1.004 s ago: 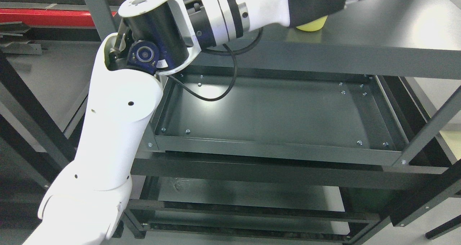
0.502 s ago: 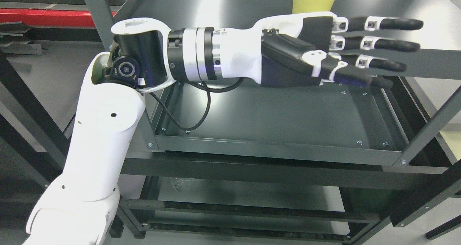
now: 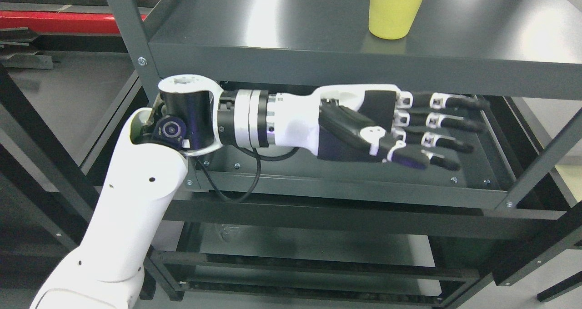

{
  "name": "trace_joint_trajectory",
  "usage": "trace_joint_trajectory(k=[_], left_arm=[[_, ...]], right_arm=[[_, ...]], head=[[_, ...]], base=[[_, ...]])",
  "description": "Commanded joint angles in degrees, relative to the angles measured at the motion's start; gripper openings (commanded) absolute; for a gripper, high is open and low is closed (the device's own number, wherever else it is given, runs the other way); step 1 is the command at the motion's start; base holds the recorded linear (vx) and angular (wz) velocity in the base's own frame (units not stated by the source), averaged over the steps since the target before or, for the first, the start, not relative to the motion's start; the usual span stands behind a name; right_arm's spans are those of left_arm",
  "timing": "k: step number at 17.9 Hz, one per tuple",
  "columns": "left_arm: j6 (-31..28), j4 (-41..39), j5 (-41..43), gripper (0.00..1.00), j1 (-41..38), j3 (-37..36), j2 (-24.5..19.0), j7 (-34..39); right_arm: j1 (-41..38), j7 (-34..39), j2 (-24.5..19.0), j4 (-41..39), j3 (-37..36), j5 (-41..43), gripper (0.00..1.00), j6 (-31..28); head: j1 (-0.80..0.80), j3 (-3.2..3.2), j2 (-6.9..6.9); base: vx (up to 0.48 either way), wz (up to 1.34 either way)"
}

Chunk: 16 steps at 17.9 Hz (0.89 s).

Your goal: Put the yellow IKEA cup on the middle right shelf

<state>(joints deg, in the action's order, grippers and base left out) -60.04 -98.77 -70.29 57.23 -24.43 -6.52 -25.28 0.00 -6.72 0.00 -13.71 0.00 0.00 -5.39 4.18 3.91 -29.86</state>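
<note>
Lowered since a moment ago, the left hand point(image 3: 400, 132) now sits mid-frame under the shelf point(image 3: 273, 36), fingers point(image 3: 454, 102) stretched flat, holding nothing. Up top, the plain yellow IKEA cup point(image 3: 394, 9) stands upright on that shelf.

Yellow cup point(image 3: 394, 10) top cut off by upper edge; lower shelves shadowed.

The cup point(image 3: 393, 9) stands upright on the upper shelf point(image 3: 282, 32) of the rack, toward its right and near the front edge. Below and in front of it, the left hand point(image 3: 391, 129) lies flat over the tray shelf point(image 3: 345, 188) — well apart from the cup, fingers point(image 3: 454, 102) pointing right. Its arm enters from the lower left.
</note>
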Motion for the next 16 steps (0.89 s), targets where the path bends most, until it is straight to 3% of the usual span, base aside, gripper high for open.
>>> trace_joint_trajectory(k=[1, 4, 7, 9, 13, 14, 16], left_arm=[[0.04, -0.37, 5.13, 0.99, -7.91, -11.34, -0.25, 0.32], [0.04, 5.59, 20.4, 0.99, -10.9, -10.03, 3.51, 0.24], [8.95, 8.86, 33.69, 0.99, -13.89, -5.64, 4.23, 0.15], [18.68, 10.87, 41.85, 0.99, -16.87, -1.7, 4.84, 0.23], [42.05, 13.78, 68.48, 0.99, -24.52, 7.72, 5.52, 0.76], [47.94, 14.74, 71.14, 0.99, -25.93, 8.69, 5.52, 1.37], [51.95, 15.1, 71.25, 0.99, -28.48, 13.33, 5.52, 7.23]], right_arm=[[-0.79, 0.04, 1.0, 0.0, 0.97, 1.41, 0.99, 0.03], [-0.79, 0.04, 1.0, 0.0, 0.97, 1.41, 0.99, 0.03], [-0.79, 0.04, 1.0, 0.0, 0.97, 1.41, 0.99, 0.03], [-0.79, 0.04, 1.0, 0.0, 0.97, 1.41, 0.99, 0.03], [-0.79, 0.04, 1.0, 0.0, 0.97, 1.41, 0.99, 0.03], [-0.79, 0.04, 1.0, 0.0, 0.97, 1.41, 0.99, 0.03], [-0.79, 0.04, 1.0, 0.0, 0.97, 1.41, 0.99, 0.03]], head=[[0.0, 0.0, 0.0], [0.0, 0.0, 0.0], [0.0, 0.0, 0.0], [0.0, 0.0, 0.0], [0.0, 0.0, 0.0], [0.0, 0.0, 0.0], [0.0, 0.0, 0.0]], base=[[0.0, 0.0], [0.0, 0.0], [0.0, 0.0], [0.0, 0.0], [0.0, 0.0], [0.0, 0.0], [0.0, 0.0]])
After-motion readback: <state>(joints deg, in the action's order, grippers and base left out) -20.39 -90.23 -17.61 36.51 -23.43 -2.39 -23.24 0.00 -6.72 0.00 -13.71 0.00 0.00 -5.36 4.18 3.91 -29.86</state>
